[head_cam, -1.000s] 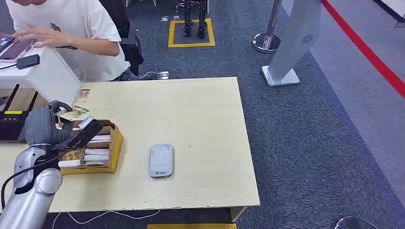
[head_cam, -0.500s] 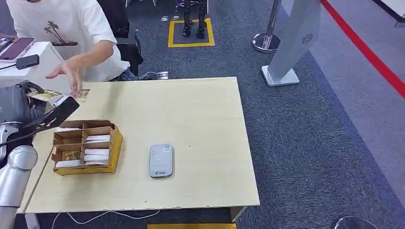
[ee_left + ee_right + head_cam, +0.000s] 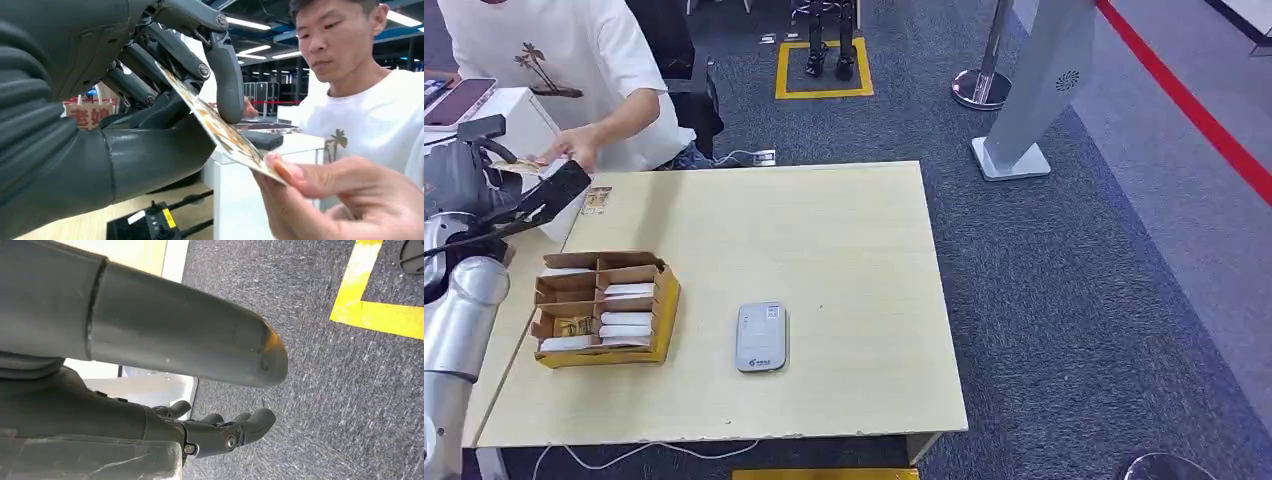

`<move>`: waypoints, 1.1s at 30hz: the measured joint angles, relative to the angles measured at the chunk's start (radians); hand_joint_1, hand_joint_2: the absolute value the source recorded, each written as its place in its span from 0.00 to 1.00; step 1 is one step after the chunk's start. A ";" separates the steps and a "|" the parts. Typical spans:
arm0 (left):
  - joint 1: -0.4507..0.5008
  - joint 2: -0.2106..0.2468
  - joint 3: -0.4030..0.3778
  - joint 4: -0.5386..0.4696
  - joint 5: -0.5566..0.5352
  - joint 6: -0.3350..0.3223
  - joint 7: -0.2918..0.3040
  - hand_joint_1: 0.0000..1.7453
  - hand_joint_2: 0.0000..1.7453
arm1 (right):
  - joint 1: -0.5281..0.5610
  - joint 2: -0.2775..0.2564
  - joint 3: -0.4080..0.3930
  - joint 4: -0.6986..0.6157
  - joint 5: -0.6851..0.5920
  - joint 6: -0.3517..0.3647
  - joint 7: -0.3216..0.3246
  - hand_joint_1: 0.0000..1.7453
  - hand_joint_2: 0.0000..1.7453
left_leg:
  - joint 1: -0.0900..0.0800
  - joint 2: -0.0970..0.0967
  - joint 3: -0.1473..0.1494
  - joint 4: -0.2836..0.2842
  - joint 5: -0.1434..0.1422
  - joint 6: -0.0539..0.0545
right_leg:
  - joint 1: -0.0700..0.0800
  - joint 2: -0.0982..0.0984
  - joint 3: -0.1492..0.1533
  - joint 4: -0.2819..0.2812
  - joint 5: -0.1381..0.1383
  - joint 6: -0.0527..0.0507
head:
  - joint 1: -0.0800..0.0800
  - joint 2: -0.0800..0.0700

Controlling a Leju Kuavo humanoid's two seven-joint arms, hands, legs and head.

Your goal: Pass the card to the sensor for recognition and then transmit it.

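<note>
At the near edge of the desk [image 3: 844, 400] we log a grey card sensor [image 3: 762, 336] lying flat at about 6 o'clock. Beside it toward 9 o'clock sits a cardboard tray [image 3: 602, 308] with compartments holding white slips and one printed card. Farther out at 10 o'clock, off the desk's far left corner, the left hand [image 3: 469, 185] is raised; its fingers [image 3: 227, 75] grasp the card [image 3: 222, 135] against the thumb. A person's hand [image 3: 345, 200] touches the card's free end, thumb on top. A second printed card [image 3: 596, 200] lies on the desk's far left corner. The right hand [image 3: 220, 432] hangs over grey carpet, fingers loosely curled, grasping nothing.
</note>
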 joint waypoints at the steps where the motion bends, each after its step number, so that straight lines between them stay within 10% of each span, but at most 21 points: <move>1: -0.005 -0.006 0.000 0.008 0.000 0.000 -0.001 1.00 1.00 | 0.000 0.000 0.000 0.000 0.000 0.000 0.000 0.00 0.00 | 0.000 0.000 0.000 0.000 0.000 0.000 | 0.000 0.000 0.000 0.000 0.000 0.000 | 0.000 0.000; 7: -0.017 -0.023 -0.002 0.040 0.000 0.000 -0.002 1.00 1.00 | 0.000 0.000 0.003 0.000 0.000 0.000 0.000 0.00 0.00 | 0.000 0.002 0.000 0.000 -0.001 0.000 | 0.000 0.003 -0.001 0.000 0.000 0.000 | 0.000 0.000; 9: -0.019 -0.027 -0.003 0.047 0.004 -0.001 -0.005 0.00 1.00 | 0.000 0.000 0.003 0.000 -0.003 0.000 0.000 0.00 0.00 | 0.000 0.003 0.000 0.000 -0.001 0.000 | 0.000 0.003 -0.001 0.000 0.000 0.000 | 0.000 0.000; 14: -0.019 -0.034 -0.018 0.050 0.033 -0.012 -0.013 0.00 1.00 | 0.000 0.000 0.003 0.000 -0.010 -0.004 -0.003 0.00 0.00 | 0.000 0.003 0.000 0.000 -0.001 0.000 | 0.000 0.002 -0.001 0.000 0.000 0.000 | 0.000 0.000; 15: -0.019 -0.035 -0.020 0.050 0.043 -0.015 -0.015 0.00 0.00 | 0.000 0.000 0.003 0.000 -0.015 -0.005 -0.003 0.00 0.00 | 0.000 0.003 0.000 0.000 -0.001 0.000 | 0.000 0.002 -0.001 0.000 0.000 0.000 | 0.000 0.000; 26: 0.012 -0.041 -0.043 -0.024 0.163 -0.064 -0.040 0.00 0.00 | 0.002 0.000 0.003 0.000 -0.035 -0.006 -0.003 0.00 0.00 | 0.000 0.003 0.000 0.000 -0.001 0.000 | 0.000 0.002 -0.001 0.000 0.000 0.000 | 0.000 0.000; 27: 0.013 -0.041 -0.044 -0.029 0.165 -0.066 -0.040 0.00 1.00 | 0.003 0.000 0.003 0.000 -0.034 -0.006 -0.003 0.00 0.00 | 0.000 0.003 0.000 0.000 -0.001 0.000 | 0.000 0.002 -0.001 0.000 0.000 0.000 | 0.000 0.000; 33: 0.046 -0.037 -0.064 -0.099 0.205 -0.103 -0.058 0.00 1.00 | 0.004 0.000 0.003 0.000 -0.040 -0.010 -0.006 0.00 0.00 | 0.000 0.002 0.000 0.000 -0.001 0.000 | 0.000 0.002 -0.001 0.000 0.000 0.000 | 0.000 0.000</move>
